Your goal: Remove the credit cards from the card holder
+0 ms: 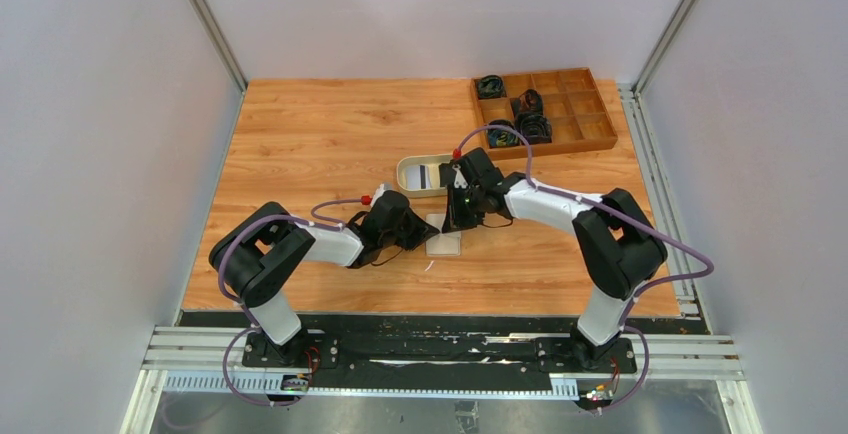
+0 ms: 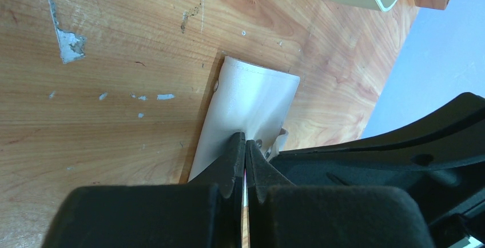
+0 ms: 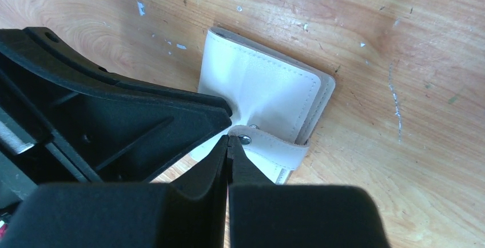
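1. Two robot arms meet over a cream card holder [image 1: 445, 244] lying folded shut on a scuffed wooden table [image 1: 320, 134], a little nearer than the middle of the table. The credit cards cannot be seen, since the holder's inside is hidden.
2. The left gripper [image 1: 420, 237] reaches in from the left. In its wrist view the jaws are pressed together and the tips [image 2: 245, 148] rest on the holder's cover [image 2: 251, 99]. Whether they pinch any of the cover cannot be told.
3. The right gripper [image 1: 455, 226] comes in from the right and far side. Its jaws are closed as well, and its tips [image 3: 227, 145] sit at the free end of the snap tab [image 3: 277, 150], right against the metal stud [image 3: 245, 140]. Whether the tab end is caught between them is not clear.
4. The tab wraps around one edge of the holder [image 3: 263, 85], and the cover puckers slightly where the stud sits.
5. The two grippers stand just beside each other over the holder — each shows as a black bulk in the other's wrist camera.
6. Just beyond the holder lies an oval beige tray [image 1: 405, 176] with flat dark and light pieces [image 1: 430, 176] inside, too small to identify.
7. At the far right sits a brown wooden compartment box [image 1: 565, 144], with black items [image 1: 530, 126] in several of its cells.
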